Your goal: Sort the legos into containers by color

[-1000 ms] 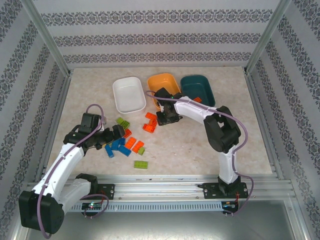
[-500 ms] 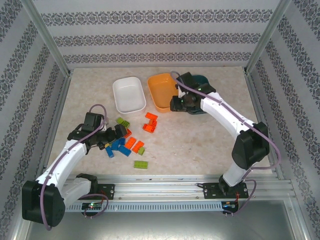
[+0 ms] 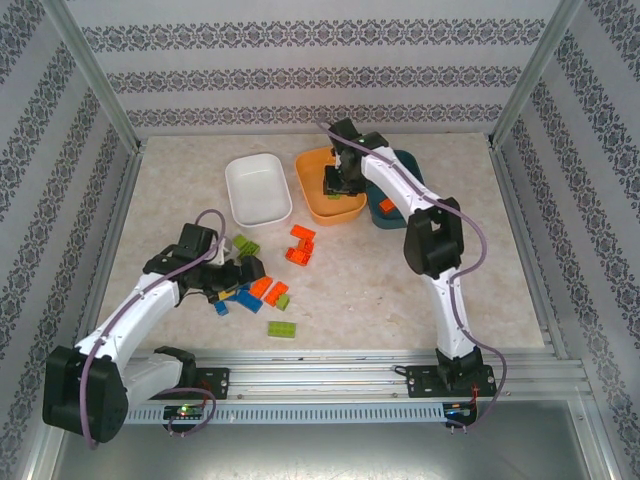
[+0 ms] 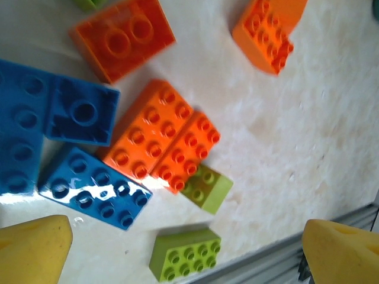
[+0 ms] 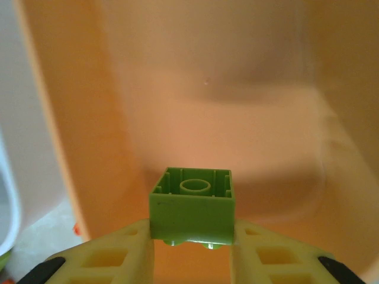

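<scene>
Since the earlier frames the right arm has swung from the bench (image 3: pixel 400 290) beside the loose orange legos, past the seam between two dishes, to a position over the orange dish (image 3: pixel 318 214). The left arm has edged forward towards the pile.

Right gripper (image 3: pixel 337 184): fingers closed on a lime-green lego (image 5: pixel 190 204), pinched at its two side faces. In the wrist view the right gripper (image 5: pixel 192 235) holds it with the hollow face and its round tube in sight, against the inner wall of the orange dish (image 5: pixel 237 89). Whether the lego touches the dish floor cannot be told.

Left gripper (image 3: pixel 240 272): fingers spread wide, nothing between them. It hangs over the mixed pile near the left front of the bench. In its wrist view the left gripper (image 4: pixel 188 253) shows a yellow fingertip (image 4: pixel 35 248) at each lower corner. Below lie two orange legos (image 4: pixel 160 139) side by side and touching, a blue lego (image 4: pixel 95 189) against them, and a small green lego (image 4: pixel 207 188) touching the orange pair. A larger green lego (image 4: pixel 183 254) lies just beside those.

Containers: white dish (image 3: pixel 257 190), orange dish and teal dish (image 3: pixel 380 215) stand in a row at the far side, white on the left. The teal one is partly covered by the right arm.

Other legos on the bench: two green ones (image 3: pixel 246 244) near the white dish, an orange group (image 3: pixel 300 245) in the middle, and a single green one (image 3: pixel 281 329) nearest the front rail, apart from the pile.
</scene>
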`<control>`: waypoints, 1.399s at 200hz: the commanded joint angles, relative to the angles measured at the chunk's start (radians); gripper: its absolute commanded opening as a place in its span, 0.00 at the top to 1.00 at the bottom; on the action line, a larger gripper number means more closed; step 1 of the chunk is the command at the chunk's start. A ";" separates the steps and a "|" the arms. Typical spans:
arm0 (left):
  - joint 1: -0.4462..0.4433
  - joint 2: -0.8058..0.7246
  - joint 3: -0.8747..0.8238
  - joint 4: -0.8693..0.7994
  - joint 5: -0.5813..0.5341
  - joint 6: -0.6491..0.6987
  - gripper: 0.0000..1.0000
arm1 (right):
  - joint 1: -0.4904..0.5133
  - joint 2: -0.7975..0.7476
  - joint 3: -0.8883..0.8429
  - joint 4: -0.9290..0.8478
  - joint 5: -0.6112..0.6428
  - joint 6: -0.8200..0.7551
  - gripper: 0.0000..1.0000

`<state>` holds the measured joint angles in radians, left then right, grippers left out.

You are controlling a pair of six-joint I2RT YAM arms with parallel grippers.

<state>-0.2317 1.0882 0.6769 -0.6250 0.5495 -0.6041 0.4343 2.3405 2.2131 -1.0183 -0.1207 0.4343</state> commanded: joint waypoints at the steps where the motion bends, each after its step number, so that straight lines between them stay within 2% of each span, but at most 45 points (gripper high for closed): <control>1: -0.084 0.018 0.048 -0.087 -0.033 0.061 0.03 | 0.005 0.053 0.082 -0.106 0.000 -0.017 0.67; 29: -0.174 0.095 0.108 -0.145 -0.111 0.125 0.09 | 0.006 0.082 0.089 -0.098 -0.009 -0.006 0.65; 58: -0.234 0.181 0.179 -0.195 -0.171 0.198 0.13 | 0.007 0.087 0.096 -0.109 -0.006 -0.002 0.53; 100: -0.306 0.310 0.273 -0.195 -0.196 0.252 0.18 | 0.006 -0.053 0.014 -0.096 0.030 -0.011 0.49; 127: -0.347 0.394 0.321 -0.187 -0.214 0.272 0.25 | 0.006 -0.255 -0.175 -0.021 0.035 0.015 0.48; 169: -0.414 0.488 0.356 -0.189 -0.255 0.305 0.32 | 0.013 -0.597 -0.662 0.165 -0.023 0.135 0.48; 201: -0.447 0.538 0.371 -0.207 -0.305 0.313 0.38 | 0.044 -0.763 -0.926 0.237 -0.023 0.206 0.49; 239: -0.458 0.564 0.383 -0.209 -0.331 0.321 0.45 | 0.058 -0.826 -1.069 0.291 -0.039 0.267 0.50; 280: -0.466 0.582 0.388 -0.217 -0.356 0.323 0.52 | 0.063 -0.843 -1.064 0.297 -0.031 0.291 0.51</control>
<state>-0.6765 1.6566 1.0443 -0.7971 0.2272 -0.2974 0.4889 1.5379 1.1366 -0.7532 -0.1505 0.6876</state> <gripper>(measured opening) 0.493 0.494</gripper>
